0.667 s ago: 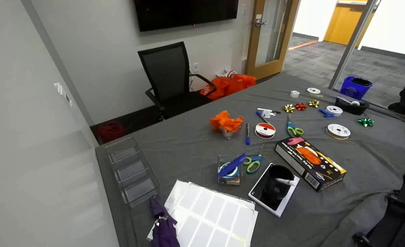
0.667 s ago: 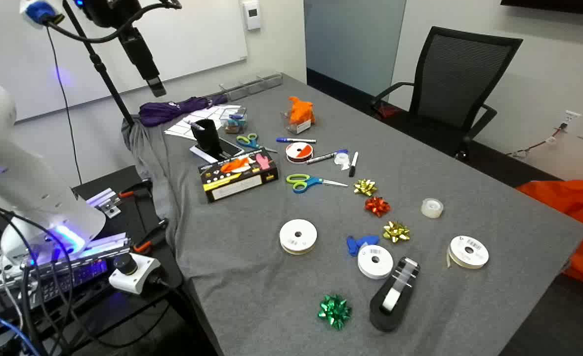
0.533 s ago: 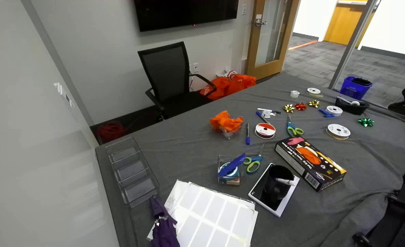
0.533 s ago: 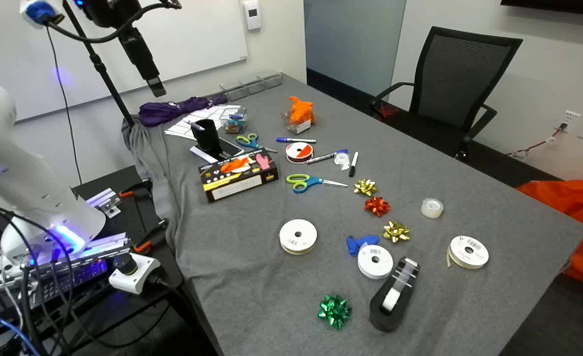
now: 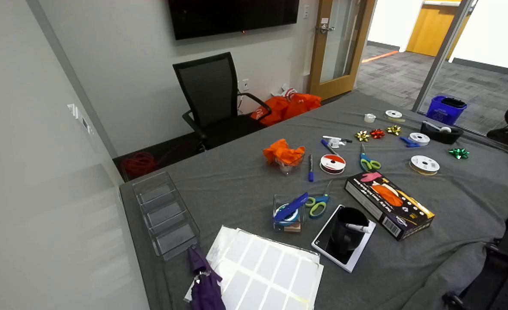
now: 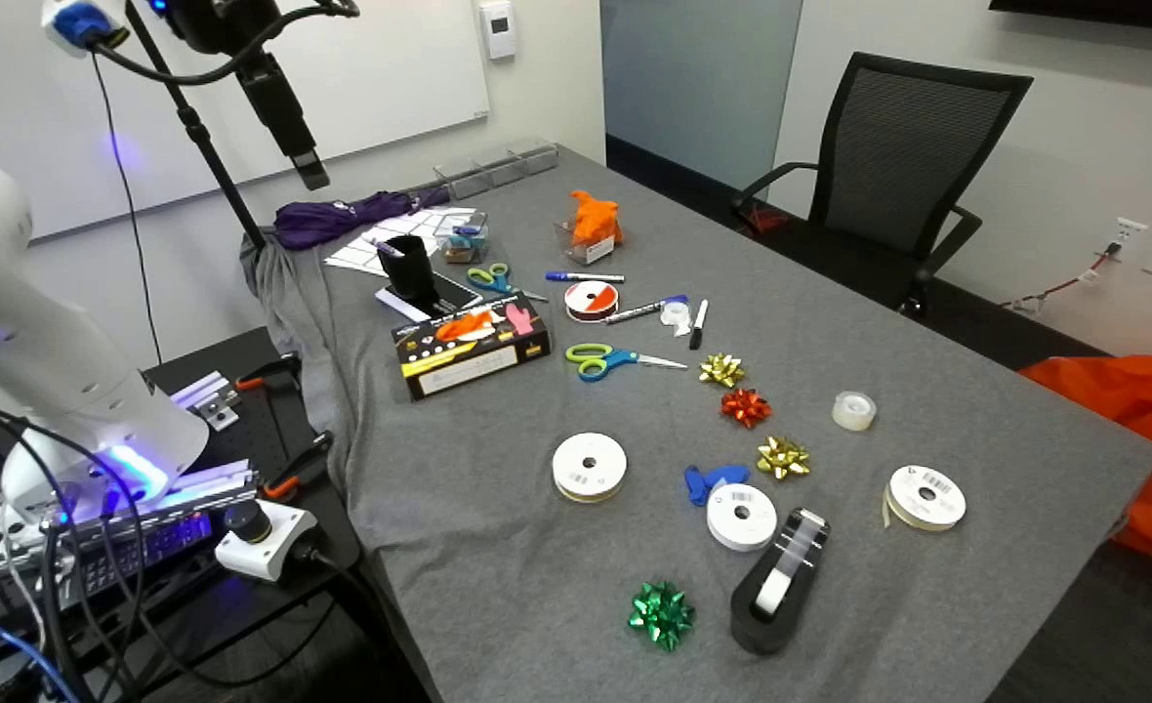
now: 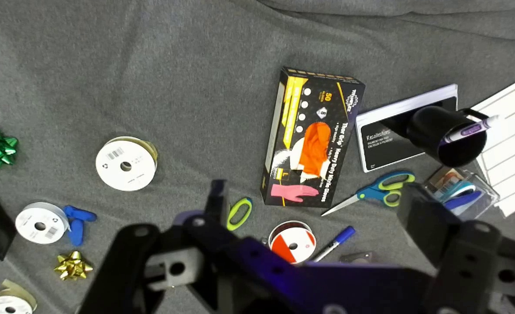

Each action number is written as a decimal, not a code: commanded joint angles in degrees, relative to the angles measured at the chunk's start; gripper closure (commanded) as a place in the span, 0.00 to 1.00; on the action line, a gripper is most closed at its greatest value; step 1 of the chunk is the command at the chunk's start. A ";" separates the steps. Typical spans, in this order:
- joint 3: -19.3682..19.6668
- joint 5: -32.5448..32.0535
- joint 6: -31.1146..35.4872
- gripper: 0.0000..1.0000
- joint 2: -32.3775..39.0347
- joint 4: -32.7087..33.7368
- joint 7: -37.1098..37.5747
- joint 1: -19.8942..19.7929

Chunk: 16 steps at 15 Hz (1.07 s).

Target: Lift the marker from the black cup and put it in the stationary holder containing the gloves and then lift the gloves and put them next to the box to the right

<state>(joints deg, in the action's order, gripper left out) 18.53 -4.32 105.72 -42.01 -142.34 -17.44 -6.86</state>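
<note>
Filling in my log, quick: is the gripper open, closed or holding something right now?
Gripper: open, wide apart, holding nothing.

Matt cloth (image 7: 187,78), glossy bows (image 6: 662,615)
Smooth sides are shown by the cup (image 7: 427,131), clear plastic by the tray (image 5: 166,214), metal by the blades (image 7: 343,203).

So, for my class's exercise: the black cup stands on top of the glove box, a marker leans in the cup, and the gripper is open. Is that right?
Not quite: the black cup stands on the flat black-and-white pad beside the glove box, as both exterior views show. The marker does lean in the cup, and the gripper is open.
</note>
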 commanded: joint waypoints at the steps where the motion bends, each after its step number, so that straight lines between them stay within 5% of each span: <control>1: -4.18 2.63 4.72 0.00 0.67 -3.03 7.52 -0.87; 11: -20.34 10.52 10.75 0.00 10.84 -4.27 39.81 0.30; 16: -23.60 16.60 8.96 0.00 16.83 -0.36 47.07 3.47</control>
<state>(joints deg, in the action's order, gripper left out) -3.96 8.80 115.98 -29.85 -146.37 26.94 -4.80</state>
